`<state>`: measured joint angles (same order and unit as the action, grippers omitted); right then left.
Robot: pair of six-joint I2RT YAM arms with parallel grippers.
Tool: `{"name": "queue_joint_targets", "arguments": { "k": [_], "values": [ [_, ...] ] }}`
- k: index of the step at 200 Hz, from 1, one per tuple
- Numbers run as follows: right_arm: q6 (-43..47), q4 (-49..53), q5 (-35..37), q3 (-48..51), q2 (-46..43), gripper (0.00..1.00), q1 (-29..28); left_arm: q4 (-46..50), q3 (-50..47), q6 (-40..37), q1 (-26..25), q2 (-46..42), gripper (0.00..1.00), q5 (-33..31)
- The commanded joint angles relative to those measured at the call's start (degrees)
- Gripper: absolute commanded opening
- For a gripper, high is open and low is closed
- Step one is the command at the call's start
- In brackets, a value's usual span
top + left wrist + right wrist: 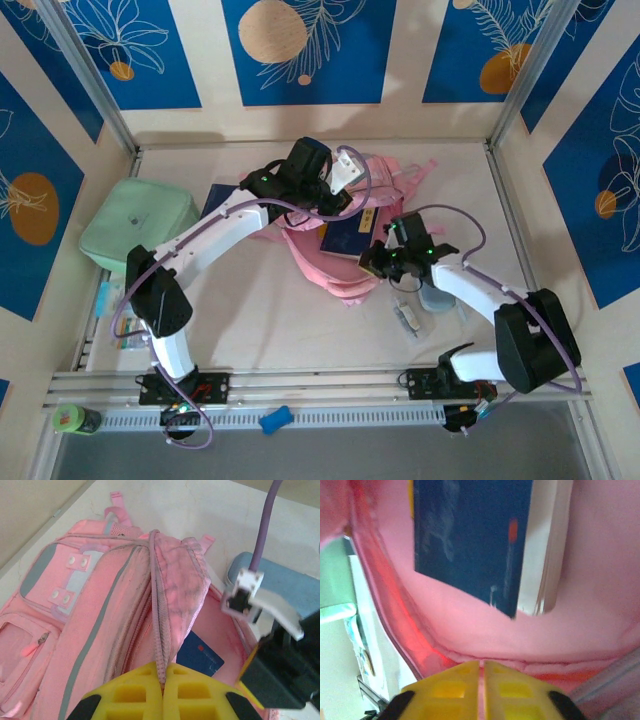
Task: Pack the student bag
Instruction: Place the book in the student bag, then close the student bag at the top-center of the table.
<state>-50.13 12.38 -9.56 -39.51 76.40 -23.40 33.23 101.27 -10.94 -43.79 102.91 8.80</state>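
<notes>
Centrally on the table (260,300) lies the student bag (395,190), mouth open, with a dark blue book (200,655) inside. Left gripper (162,680): jaws pressed together, pinching the raised zip edge of the bag. Right gripper (481,672): jaws pressed together at the opening's lower rim. A mint green case (140,228) lies well apart, to the left.

student bag (325,265): pink fabric backpack with grey piping, a pale blue snap panel on the front pocket and pink straps. Lies on its back on the worktop (260,310), centre to upper centre of the overhead frame, strap loops toward the top. Main zip is open, its flap pulled up into a ridge, fabric grubby there. Dark blue book (200,656) sits inside, probably against the back wall; that close view is blurry.
</notes>
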Motion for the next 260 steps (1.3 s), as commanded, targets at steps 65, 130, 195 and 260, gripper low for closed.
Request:
{"name": "queue_joint_targets", "arguments": {
  "k": [65,130,195,260],
  "values": [
    [-9.05,-18.88,14.57,-1.80,10.71,0.00,0.36,-3.76,0.60,0.31,-0.42,-4.06,0.00,-0.43],
    [-6.02,-18.53,10.76,-3.68,11.08,0.04,0.14,-5.60,-1.89,0.26,-0.45,-4.17,0.00,-3.51],
    [1.41,2.03,10.92,1.58,-12.62,0.24,-2.54,-7.62,-7.31,3.52,-0.46,-5.34,0.00,-2.68],
    [5.86,20.07,7.05,-4.53,-24.55,0.34,-4.93,-15.88,-19.73,15.23,-0.40,-10.42,0.32,6.48]
  ]
}}
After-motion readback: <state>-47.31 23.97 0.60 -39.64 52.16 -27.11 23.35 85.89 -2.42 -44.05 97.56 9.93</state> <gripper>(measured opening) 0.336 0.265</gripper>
